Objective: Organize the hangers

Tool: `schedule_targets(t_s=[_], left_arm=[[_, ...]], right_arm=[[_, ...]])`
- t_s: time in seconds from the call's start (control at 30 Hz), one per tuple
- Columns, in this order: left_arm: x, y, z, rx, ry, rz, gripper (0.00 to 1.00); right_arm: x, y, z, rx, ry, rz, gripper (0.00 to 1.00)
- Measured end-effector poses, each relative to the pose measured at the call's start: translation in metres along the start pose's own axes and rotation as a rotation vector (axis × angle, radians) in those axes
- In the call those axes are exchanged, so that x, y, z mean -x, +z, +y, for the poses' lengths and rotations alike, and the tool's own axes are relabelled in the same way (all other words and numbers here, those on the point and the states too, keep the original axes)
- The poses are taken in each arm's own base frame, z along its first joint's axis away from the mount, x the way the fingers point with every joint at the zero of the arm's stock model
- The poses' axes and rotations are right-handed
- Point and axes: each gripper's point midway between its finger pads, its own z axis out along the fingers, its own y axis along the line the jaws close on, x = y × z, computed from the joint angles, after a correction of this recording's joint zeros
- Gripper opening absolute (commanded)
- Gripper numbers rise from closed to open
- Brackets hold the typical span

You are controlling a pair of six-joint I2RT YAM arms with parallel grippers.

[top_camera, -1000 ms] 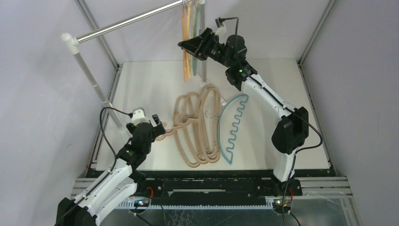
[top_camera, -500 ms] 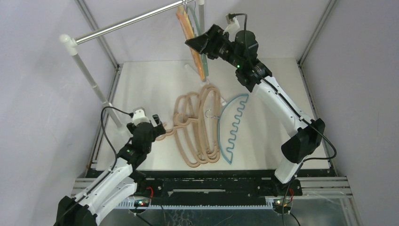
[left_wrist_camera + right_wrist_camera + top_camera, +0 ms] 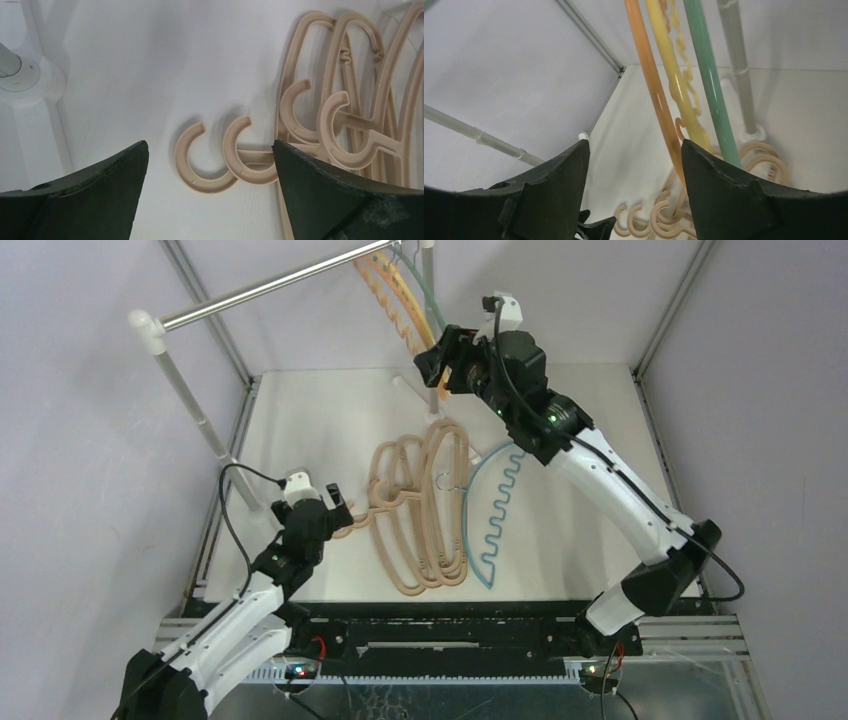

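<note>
An orange hanger, a yellow hanger and a green hanger are seen hung aslant from the silver rail. Their hooks are cut off at the top of the overhead view and their lower ends are partly hidden behind the right gripper, whose fingers are spread with nothing clamped; contact cannot be made out. The beige hangers are stacked on the table, with the blue hanger just beside them, its upper end covered by the right arm, while the left gripper is held parted over the beige hooks, nothing grasped.
</note>
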Motion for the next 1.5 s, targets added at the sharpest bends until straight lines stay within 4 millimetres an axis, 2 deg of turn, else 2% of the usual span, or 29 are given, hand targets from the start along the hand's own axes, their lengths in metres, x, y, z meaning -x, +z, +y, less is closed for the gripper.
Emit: schedule_targets(t_s=[0.13,0.23,0.3,0.43,0.5,0.63,0.77,0.93,1.03,1.27,1.5], left_arm=[[-0.001,0.001,0.0,0.003,0.004,0.005,0.99],[-0.002,0.001,0.0,0.003,0.004,0.006,0.99],[-0.002,0.001,0.0,0.003,0.004,0.006,1.0],[-0.002,0.001,0.001,0.005,0.006,0.009,1.0],[-0.002,0.001,0.001,0.005,0.007,0.009,1.0],[-0.003,0.002,0.0,0.006,0.009,0.012,1.0],[-0.004,0.002,0.001,0.008,0.014,0.017,0.99],[-0.004,0.002,0.001,0.008,0.018,0.018,1.0],[-0.004,0.003,0.0,0.009,0.021,0.021,0.99],[0.001,0.004,-0.003,-0.002,0.01,0.007,0.99],[0.001,0.004,-0.004,-0.002,0.004,0.006,0.99]], right_arm=[[0.017,-0.028,0.003,-0.045,-0.083,-0.076,0.76],[0.019,-0.049,-0.002,-0.09,-0.139,-0.108,0.76],[0.015,-0.06,-0.008,-0.119,-0.173,-0.112,0.76],[-0.008,-0.076,-0.022,-0.182,-0.231,-0.073,0.74],[-0.036,-0.086,-0.034,-0.208,-0.257,-0.013,0.71],[-0.118,-0.116,-0.075,-0.282,-0.301,0.185,0.63],[-0.192,-0.149,-0.111,-0.347,-0.321,0.371,0.57],[-0.257,-0.177,-0.134,-0.359,-0.288,0.538,0.55],[-0.283,-0.183,-0.14,-0.351,-0.265,0.612,0.49],[-0.345,-0.191,-0.146,-0.3,-0.222,0.791,0.48],[-0.381,-0.194,-0.149,-0.276,-0.198,0.894,0.48]])
